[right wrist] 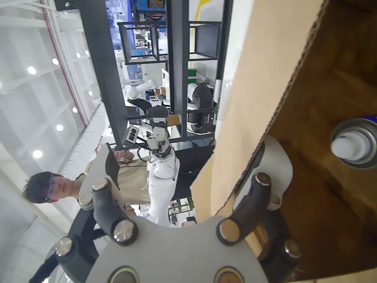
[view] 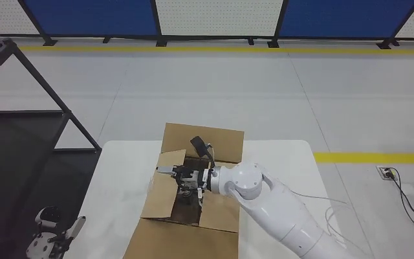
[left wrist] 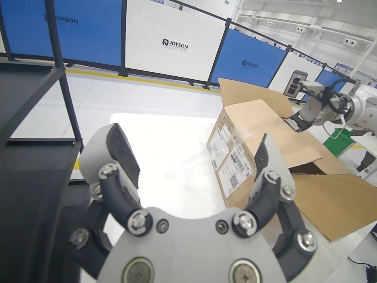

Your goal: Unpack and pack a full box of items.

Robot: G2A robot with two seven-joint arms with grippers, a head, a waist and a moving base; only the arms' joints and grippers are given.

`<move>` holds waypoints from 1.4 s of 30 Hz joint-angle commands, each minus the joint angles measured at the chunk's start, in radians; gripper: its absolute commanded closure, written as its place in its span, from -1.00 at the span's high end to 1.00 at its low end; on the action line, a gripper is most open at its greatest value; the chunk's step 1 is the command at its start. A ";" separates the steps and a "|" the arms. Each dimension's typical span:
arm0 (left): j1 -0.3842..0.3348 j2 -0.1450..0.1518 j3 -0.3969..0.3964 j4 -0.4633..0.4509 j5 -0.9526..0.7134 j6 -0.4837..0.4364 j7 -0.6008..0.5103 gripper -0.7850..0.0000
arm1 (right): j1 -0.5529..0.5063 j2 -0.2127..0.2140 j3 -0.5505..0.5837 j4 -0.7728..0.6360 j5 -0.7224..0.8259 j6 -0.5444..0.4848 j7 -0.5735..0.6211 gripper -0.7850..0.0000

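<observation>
The box [view: 203, 136] is set on the table [view: 123, 171] with its flaps spread. The right gripper [right wrist: 185, 160] is held wide open astride a side flap [right wrist: 265, 60], one finger outside and one inside. This is presumably so the flap can be pinched and folded clear of the opening, but nothing is clamped yet. A can [right wrist: 353, 144] is seen standing inside the box. The left gripper [left wrist: 191, 145] is held open and empty off the table's edge, well apart from the box, probably in reserve.
</observation>
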 commanded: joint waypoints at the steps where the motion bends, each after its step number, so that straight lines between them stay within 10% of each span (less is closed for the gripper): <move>1: 0.003 -0.002 0.003 -0.004 0.004 0.000 0.003 1.00 | 0.000 -0.008 0.006 -0.011 0.024 -0.011 -0.007 1.00; 24: 0.036 -0.022 0.010 -0.078 -0.084 0.089 -0.057 1.00 | 0.134 -0.240 -0.164 0.251 0.135 -0.176 -0.139 1.00; 42: 0.012 -0.025 0.045 -0.153 -0.026 0.130 -0.086 1.00 | 0.082 -0.243 -0.132 0.229 0.104 -0.191 -0.167 1.00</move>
